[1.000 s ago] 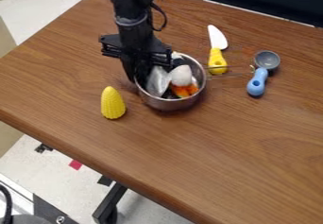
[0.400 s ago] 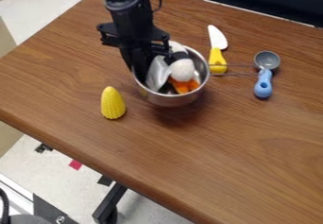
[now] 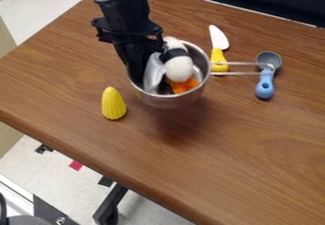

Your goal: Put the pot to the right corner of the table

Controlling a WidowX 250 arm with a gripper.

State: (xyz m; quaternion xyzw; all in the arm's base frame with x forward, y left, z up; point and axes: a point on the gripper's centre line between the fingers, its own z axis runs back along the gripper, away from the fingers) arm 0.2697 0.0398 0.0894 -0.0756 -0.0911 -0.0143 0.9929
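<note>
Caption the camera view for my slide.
Tool gripping a loaded metal pot by its rim above the wooden table, yellow corn nearby.

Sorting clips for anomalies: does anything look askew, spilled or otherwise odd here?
Nothing looks spilled or damaged. One oddity: the wire handle of the raised pot crosses over the knife and ends at the scoop, so it might snag. I can't tell whether they touch.

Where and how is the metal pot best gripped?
I'd pinch the metal pot at its camera-left rim, from above, pincer across the wall. That wall is thin and steep, while the wire handle opposite overlaps the toy knife and scoop.
</note>
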